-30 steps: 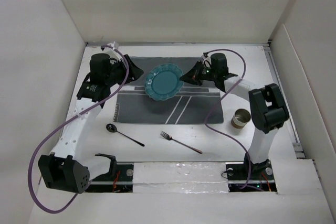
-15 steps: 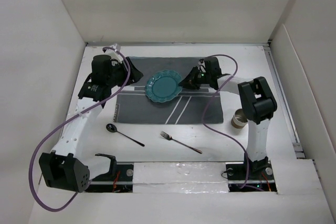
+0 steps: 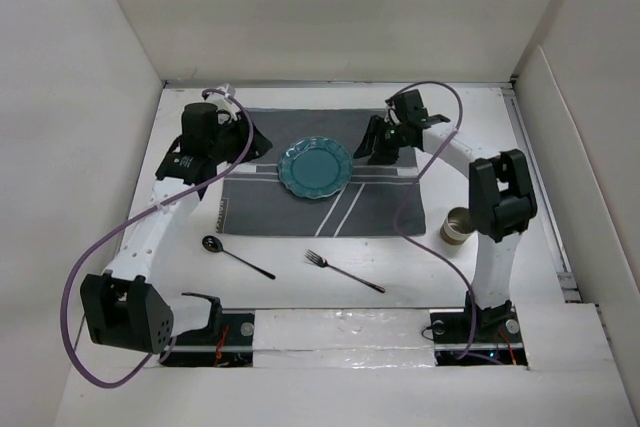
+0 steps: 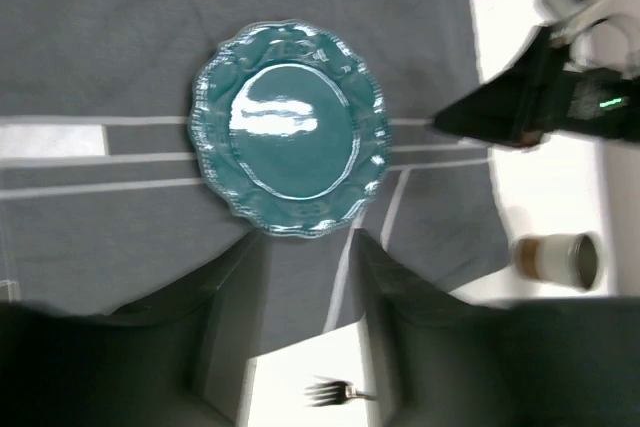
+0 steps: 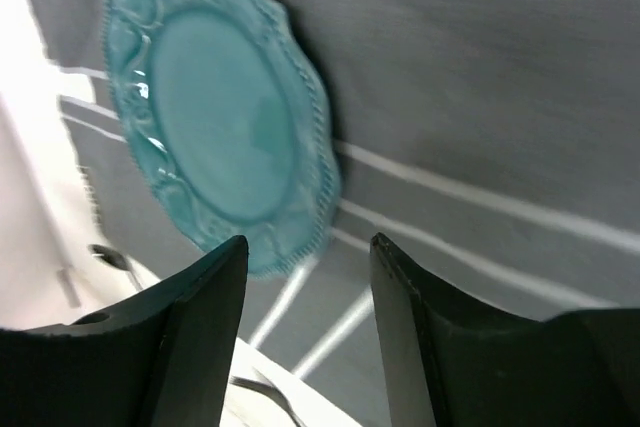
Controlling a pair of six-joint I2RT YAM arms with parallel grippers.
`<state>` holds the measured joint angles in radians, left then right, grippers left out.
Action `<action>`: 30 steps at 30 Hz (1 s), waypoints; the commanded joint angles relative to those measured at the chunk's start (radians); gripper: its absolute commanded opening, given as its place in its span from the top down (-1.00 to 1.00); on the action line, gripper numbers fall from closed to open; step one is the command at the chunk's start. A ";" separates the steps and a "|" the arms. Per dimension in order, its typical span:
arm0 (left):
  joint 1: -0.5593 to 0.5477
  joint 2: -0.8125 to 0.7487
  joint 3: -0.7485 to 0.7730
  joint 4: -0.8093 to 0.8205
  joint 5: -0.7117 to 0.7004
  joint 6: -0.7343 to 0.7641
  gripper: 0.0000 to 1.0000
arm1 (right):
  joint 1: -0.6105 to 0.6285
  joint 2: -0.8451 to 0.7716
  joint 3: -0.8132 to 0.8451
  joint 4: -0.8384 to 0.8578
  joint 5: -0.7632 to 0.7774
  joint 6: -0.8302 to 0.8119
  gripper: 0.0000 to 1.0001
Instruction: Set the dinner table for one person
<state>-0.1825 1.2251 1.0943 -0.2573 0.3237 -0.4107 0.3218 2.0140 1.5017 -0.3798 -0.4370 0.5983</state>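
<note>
Dinner table [image 3: 300, 292]: white, filling frame centre. On it, centre: striped grey placemat [image 3: 370, 209] bearing bare teal plate [image 3: 315, 167]. Right: tin can [image 3: 459, 227], contents indiscernible. Lower centre: fork [image 3: 343, 271], spoon [image 3: 235, 255]. Placemat edge tag [image 3: 220, 212], lettering unreadable. Left gripper [image 4: 308, 272], right gripper [image 5: 308, 247]: jaws apart, holding nothing.

Plain white panels box in the white tabletop [image 3: 290, 287]: a back wall [image 3: 330, 7] beyond the left gripper [image 3: 262, 145] and right gripper [image 3: 362, 147], and a left wall [image 3: 70, 97] and right wall [image 3: 590, 37] outside them. The light is soft and even.
</note>
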 commanded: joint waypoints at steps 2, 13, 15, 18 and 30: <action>0.003 0.022 0.027 0.029 -0.002 0.053 0.68 | -0.067 -0.184 0.016 -0.148 0.124 -0.140 0.42; 0.003 0.011 -0.083 0.058 0.009 0.064 0.84 | -0.217 -0.754 -0.352 -0.435 0.618 -0.226 0.72; -0.015 0.025 -0.076 0.053 0.002 0.073 0.62 | -0.237 -0.828 -0.393 -0.467 0.624 -0.219 0.11; -0.037 0.056 -0.053 0.044 0.006 0.076 0.50 | -0.259 -0.870 -0.477 -0.464 0.581 -0.216 -0.12; -0.037 0.083 -0.050 0.061 0.041 0.066 0.49 | -0.230 -0.761 -0.518 -0.419 0.505 -0.221 -0.06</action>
<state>-0.2188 1.3304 1.0214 -0.2272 0.3443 -0.3523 0.0761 1.2358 0.9886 -0.8303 0.0776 0.3943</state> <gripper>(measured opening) 0.251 0.537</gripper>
